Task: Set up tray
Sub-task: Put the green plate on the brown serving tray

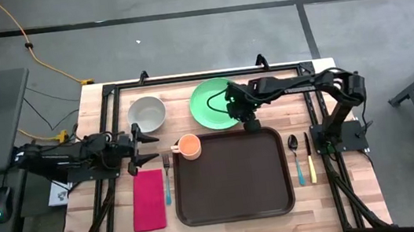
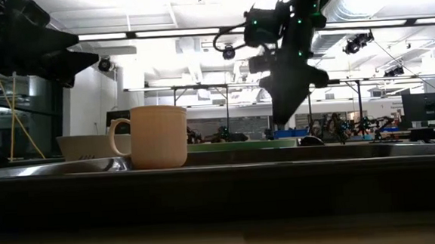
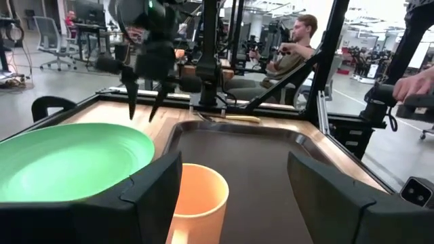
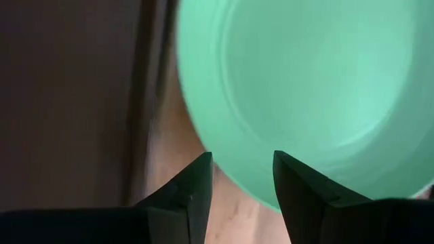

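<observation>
Only the orange mug [image 1: 188, 146] sits on the tray [image 1: 235, 200]; the right gripper [image 1: 235, 109], fingers parted and empty, hovers above the green plate's [image 1: 209, 104] near edge.

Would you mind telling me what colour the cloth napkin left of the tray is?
The napkin is red; it shows best in the high view.

Even overhead light falls on the pale wooden worktop [image 1: 312, 198], with only soft, short shadows. At table height, bright ceiling strip lights leave the arms as dark silhouettes, and the near foreground is a dim, blurred band. The right wrist view is smeared: the green plate [image 4: 319, 95] looks soft-edged, perhaps from motion.
</observation>
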{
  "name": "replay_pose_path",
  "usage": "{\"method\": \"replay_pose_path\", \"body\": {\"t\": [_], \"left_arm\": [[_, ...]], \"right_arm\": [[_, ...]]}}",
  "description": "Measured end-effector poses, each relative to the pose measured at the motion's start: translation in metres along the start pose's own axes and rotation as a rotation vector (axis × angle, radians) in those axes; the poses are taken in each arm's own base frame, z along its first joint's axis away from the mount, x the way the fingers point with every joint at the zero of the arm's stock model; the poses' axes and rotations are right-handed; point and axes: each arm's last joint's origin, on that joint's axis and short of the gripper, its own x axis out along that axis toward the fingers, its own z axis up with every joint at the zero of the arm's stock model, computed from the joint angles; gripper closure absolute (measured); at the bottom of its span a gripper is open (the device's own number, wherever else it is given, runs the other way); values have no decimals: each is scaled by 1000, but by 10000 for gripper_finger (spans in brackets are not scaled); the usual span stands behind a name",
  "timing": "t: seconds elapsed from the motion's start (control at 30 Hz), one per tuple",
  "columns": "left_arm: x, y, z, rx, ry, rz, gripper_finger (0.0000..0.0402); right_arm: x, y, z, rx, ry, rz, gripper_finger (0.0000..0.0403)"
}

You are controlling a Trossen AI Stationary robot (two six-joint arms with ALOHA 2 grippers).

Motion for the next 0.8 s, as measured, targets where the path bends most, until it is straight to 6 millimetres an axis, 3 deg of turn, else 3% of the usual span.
{"method": "replay_pose_path", "body": {"t": [0.43,0.8], "left_arm": [[-4,1,-1,22,4,14,103],[-4,1,-1,22,4,13,103]], "right_arm": [[6,1,0,-35,2,41,269],[23,9,-16,-65,70,18,269]]}}
